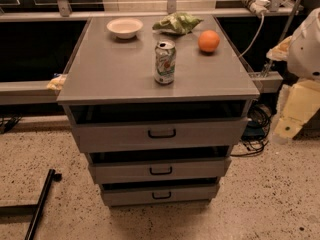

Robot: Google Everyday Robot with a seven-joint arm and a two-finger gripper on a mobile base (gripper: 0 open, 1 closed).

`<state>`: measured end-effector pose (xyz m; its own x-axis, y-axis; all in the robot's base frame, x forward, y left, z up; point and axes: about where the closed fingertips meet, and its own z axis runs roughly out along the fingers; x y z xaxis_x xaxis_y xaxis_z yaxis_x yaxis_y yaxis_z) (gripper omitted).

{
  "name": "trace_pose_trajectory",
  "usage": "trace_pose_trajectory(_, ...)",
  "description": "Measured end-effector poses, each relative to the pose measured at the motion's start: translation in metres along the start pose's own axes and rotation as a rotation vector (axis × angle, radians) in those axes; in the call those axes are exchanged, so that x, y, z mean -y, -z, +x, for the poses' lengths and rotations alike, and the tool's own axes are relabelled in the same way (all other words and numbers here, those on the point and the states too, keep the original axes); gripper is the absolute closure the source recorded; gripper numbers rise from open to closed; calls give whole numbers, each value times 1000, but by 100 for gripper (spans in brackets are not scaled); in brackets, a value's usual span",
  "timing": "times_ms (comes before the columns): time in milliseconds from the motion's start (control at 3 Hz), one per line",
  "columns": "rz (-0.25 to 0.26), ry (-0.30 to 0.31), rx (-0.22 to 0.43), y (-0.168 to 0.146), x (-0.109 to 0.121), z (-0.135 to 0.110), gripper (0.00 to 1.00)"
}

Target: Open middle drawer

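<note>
Speckled stone floor (280,204) across the whole lower part. In mid-frame, on that floor, a grey metal cabinet (115,74) with a flat top and three drawer fronts stacked below, each with a dark gap above it. Uppermost and tallest, the top drawer (110,135). Directly under it, the middle drawer (200,170), mid-sized of the three, level, between the other two, touched by nothing. Lowest and narrowest, the bottom drawer (125,196), just above the floor.

At the far right, a white robot arm (306,44), partly cut off by the frame edge. Below it, the cream-coloured gripper (292,114), off the cabinet's right corner above the height of the cabinet top, well apart from every drawer front. Spread or closed: not to be made out here.

Lower left, a black bar (41,202) lying slantwise on the floor. By the cabinet's right side, a tangle of dark cables (256,126).

On the cabinet top: at the back, a crumpled green bag (177,22); back left, a white bowl (124,27), upright; near the middle, a drink can (164,62), upright and alone; back right, an orange (208,41), near the bag but apart from it. Smallest, the black pull handle (161,170), centred on the middle drawer's front.
</note>
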<state>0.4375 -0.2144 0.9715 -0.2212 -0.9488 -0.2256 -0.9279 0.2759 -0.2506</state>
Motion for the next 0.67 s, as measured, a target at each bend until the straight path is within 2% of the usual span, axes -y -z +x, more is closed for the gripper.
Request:
trace_pose_trajectory(333, -17, -15, 61, -31, -13, -2, 0)
trace_pose_trajectory(667, -67, -24, 155, -91, -31, -4, 0)
